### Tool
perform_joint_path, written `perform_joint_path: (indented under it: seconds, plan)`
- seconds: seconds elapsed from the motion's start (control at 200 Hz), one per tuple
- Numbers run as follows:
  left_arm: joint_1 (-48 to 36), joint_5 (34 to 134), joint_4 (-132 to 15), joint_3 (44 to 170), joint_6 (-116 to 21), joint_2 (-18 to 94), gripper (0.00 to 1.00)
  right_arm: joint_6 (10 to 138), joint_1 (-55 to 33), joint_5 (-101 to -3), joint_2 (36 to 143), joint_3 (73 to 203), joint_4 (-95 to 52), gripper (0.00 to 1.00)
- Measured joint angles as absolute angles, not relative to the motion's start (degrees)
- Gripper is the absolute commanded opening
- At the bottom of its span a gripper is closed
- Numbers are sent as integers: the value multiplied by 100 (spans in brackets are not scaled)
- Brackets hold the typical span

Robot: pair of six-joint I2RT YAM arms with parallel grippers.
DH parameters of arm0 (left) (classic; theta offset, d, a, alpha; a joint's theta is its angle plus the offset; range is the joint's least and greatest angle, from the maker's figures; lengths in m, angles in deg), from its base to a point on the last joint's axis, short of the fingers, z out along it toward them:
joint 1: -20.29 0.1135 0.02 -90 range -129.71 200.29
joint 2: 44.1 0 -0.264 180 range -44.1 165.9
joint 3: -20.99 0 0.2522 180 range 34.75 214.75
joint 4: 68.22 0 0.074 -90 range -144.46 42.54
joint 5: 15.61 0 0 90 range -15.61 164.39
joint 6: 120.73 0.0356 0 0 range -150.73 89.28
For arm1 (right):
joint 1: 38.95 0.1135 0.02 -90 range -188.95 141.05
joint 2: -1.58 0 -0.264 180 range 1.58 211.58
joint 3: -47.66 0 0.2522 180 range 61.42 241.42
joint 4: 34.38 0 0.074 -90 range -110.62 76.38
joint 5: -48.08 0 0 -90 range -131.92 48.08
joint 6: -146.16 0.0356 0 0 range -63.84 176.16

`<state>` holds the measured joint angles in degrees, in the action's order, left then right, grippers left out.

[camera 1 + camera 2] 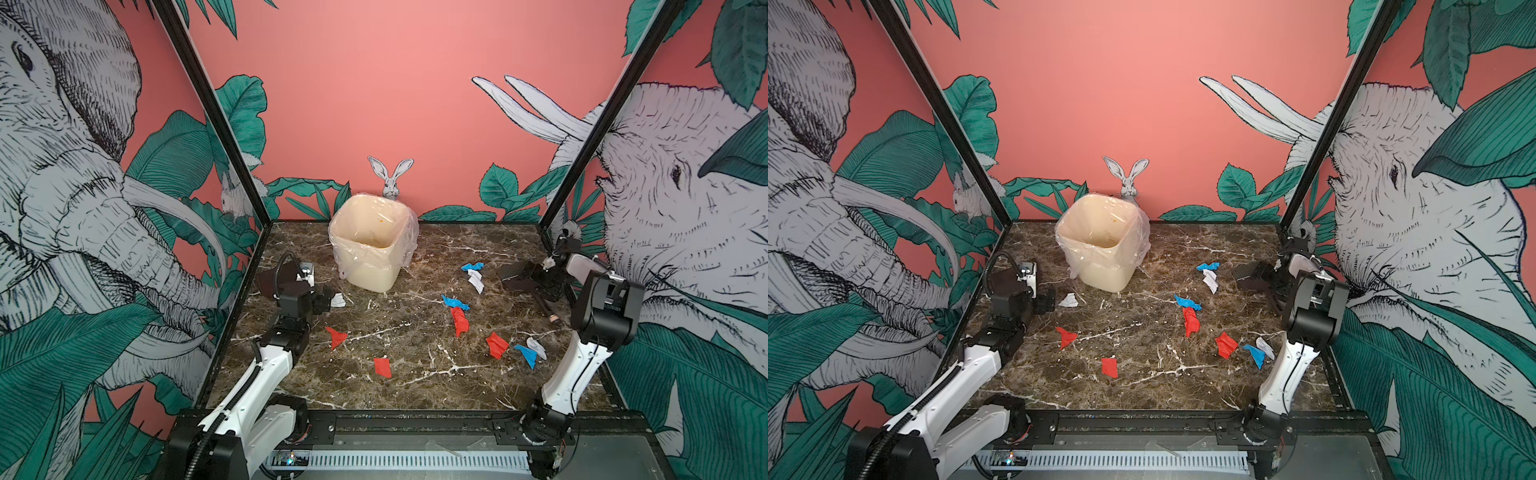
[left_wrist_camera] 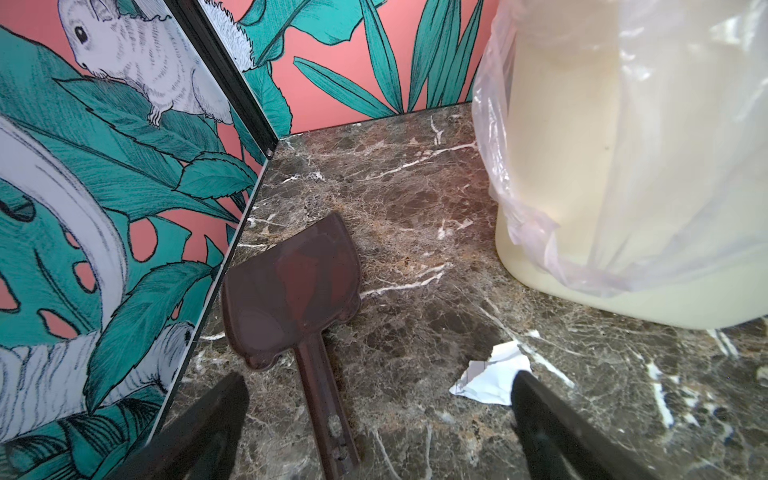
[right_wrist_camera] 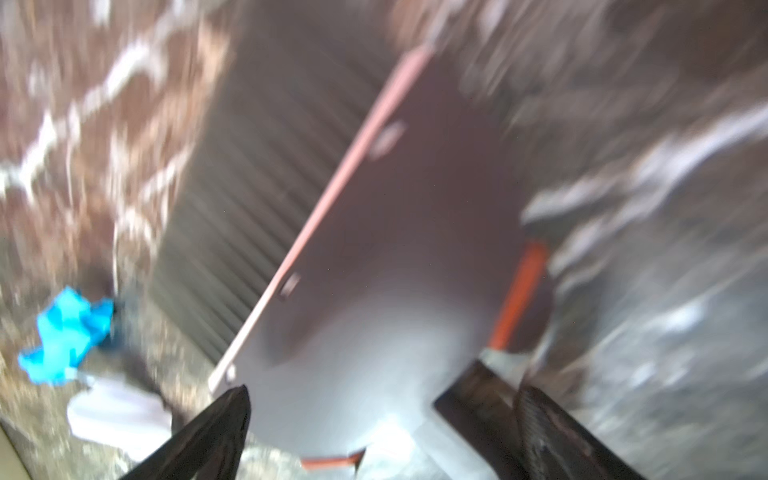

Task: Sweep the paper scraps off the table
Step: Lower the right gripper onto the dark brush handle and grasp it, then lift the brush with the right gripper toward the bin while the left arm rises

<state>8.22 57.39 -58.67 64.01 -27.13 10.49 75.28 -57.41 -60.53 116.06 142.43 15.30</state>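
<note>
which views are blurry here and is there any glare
Right wrist view: heavy motion blur, the brush and a blue scrap smeared, with a pale glare patch on the brush. Left wrist view: sharp, the dustpan and white scrap crisp. Both top views: sharp and evenly lit, no glare on the table.

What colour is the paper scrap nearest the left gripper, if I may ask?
White; the paper scrap shows best in the left wrist view.

I see creased paper scraps [image 1: 459, 320], a polished marble-look table [image 1: 415, 357], and a smooth plastic bin [image 1: 374, 278] under crinkly clear film [image 1: 409, 237].
</note>
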Motion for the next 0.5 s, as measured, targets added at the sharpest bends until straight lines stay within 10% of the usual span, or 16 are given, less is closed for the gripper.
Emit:
perform_joint_path:
  seconds: [0.495]
  plan:
    - [640, 5656, -5878, 6384, -2715, 999, 100, 7204, -5096, -5467, 10506, 12949, 1895, 99]
